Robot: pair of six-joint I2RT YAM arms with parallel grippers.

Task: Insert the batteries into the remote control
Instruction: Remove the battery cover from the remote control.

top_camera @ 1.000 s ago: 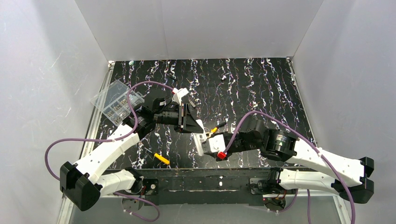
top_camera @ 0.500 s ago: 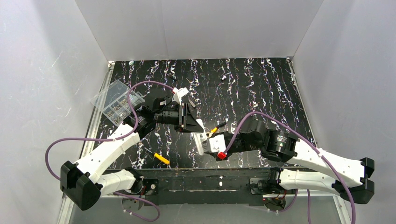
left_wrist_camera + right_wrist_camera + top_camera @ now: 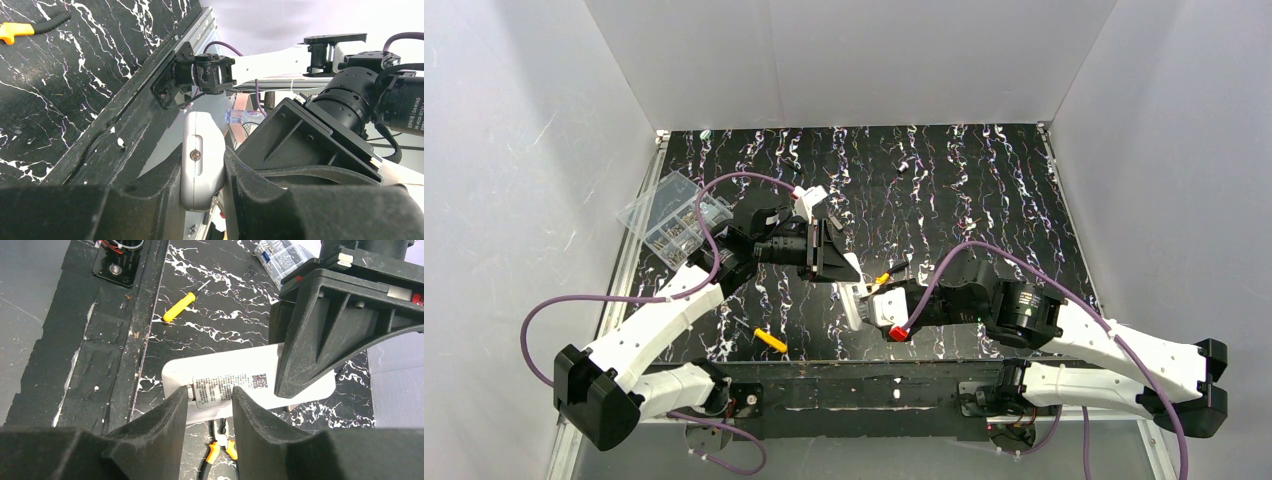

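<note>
Remote control (image 3: 225, 371): back side faces the right wrist camera, label showing. One end is pinched tight in the left claw (image 3: 202, 165). It looks to be held off the desk (image 3: 964, 190), over the near middle.

The right claw (image 3: 209, 392) has its fingers (image 3: 165, 425) a narrow gap apart, tips at the remote's near long edge. Whether it is gripping, pressing or merely close, I cannot tell.

Change over the last second is slight. The right arm has crept slightly away from the left one, so its claw sits no closer on the remote. The left arm and remote barely shifted. This reads as lining up at the battery recess, with no loading yet.

Hidden: batteries not found in any view. The recess is not made out, and whether its cover is on or off is unclear.

Outward: pliers (image 3: 220, 450) lie below the remote, cut off by the fingers. A yellow screwdriver (image 3: 771, 340) lies near the front edge, and the clear compartment box (image 3: 674, 215) sits far left.
</note>
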